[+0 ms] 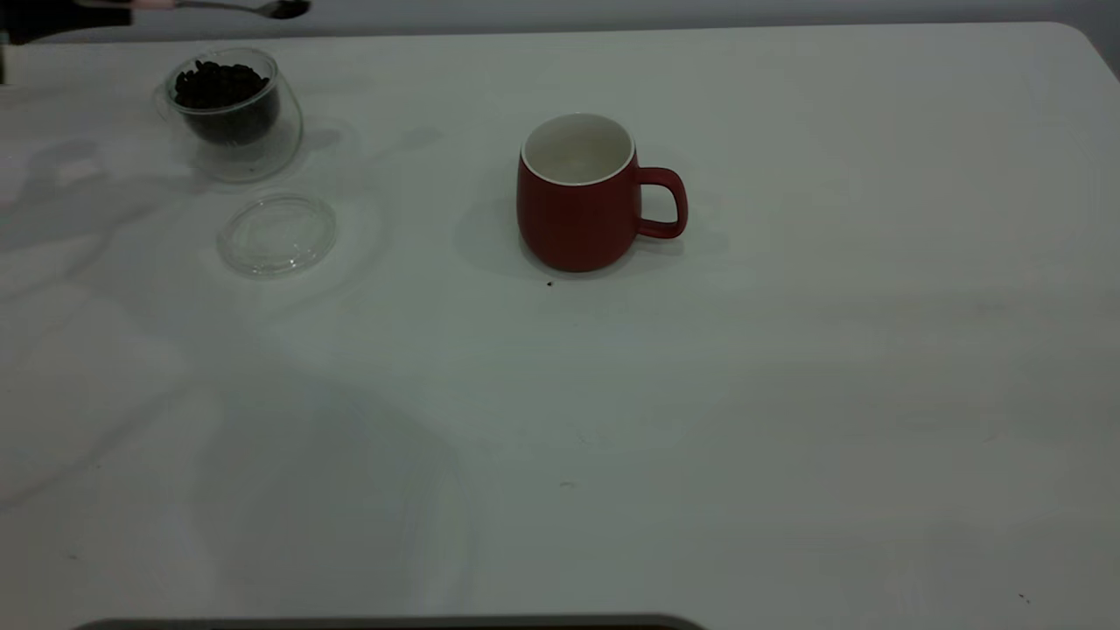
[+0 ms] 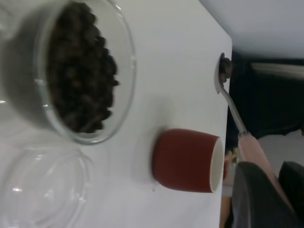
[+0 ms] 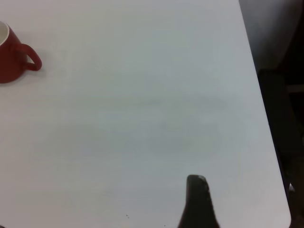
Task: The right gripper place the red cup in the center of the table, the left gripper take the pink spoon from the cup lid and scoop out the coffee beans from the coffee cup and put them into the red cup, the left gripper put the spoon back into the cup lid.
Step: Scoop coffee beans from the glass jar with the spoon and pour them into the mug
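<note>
From outside we see the smooth red cup (image 1: 577,197) mid-table (image 1: 787,394), round glass coffee cup (image 1: 232,109) with dark coffee beans (image 1: 219,87), flat clear cup lid (image 1: 277,234). Our left wrist view alone shows the left gripper (image 2: 259,190) clenched on the pink spoon (image 2: 254,149). Our right wrist view shows the right gripper (image 3: 197,202); it is open and empty.

You see the red cup (image 1: 577,203) standing upright near the middle of the white table (image 1: 787,367), white inside, handle pointing right. At far left the clear glass coffee cup (image 1: 234,114) stands heaped with dark coffee beans (image 1: 219,86). Just nearer lies the flat glass cup lid (image 1: 277,234), bare. The pink spoon (image 1: 210,6) is held level above the table's far left edge by the left end effector (image 2: 266,199), its metal bowl carrying a few beans.
</note>
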Robot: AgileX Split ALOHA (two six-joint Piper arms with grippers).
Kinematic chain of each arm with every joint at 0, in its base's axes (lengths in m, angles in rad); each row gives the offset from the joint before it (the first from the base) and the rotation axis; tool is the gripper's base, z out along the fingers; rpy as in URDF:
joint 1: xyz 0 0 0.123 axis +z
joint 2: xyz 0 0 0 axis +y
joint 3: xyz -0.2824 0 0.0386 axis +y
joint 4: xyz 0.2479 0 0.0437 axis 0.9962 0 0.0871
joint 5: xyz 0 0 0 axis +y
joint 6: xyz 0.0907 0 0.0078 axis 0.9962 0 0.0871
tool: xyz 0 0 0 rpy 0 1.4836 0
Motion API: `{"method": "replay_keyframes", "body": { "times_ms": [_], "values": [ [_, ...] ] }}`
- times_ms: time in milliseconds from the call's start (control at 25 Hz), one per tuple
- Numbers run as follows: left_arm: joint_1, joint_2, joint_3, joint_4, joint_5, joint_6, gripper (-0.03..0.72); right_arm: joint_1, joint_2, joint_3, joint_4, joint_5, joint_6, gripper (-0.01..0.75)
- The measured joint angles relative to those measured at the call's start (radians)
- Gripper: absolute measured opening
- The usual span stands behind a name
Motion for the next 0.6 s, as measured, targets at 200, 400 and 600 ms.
{"method": "replay_keyframes", "body": {
  "times_ms": [200, 400, 600],
  "values": [
    [-0.072, -0.001, 0.000, 0.002, 0.000, -0.009, 0.123, 0.000, 0.000, 0.000, 0.000, 0.000, 0.000, 0.588],
    [-0.148, -0.001, 0.000, 0.002, 0.000, -0.008, 0.123, 0.000, 0.000, 0.000, 0.000, 0.000, 0.000, 0.588],
    [-0.214, -0.001, 0.000, 0.003, 0.001, -0.008, 0.123, 0.000, 0.000, 0.000, 0.000, 0.000, 0.000, 0.588]
  ]
}}
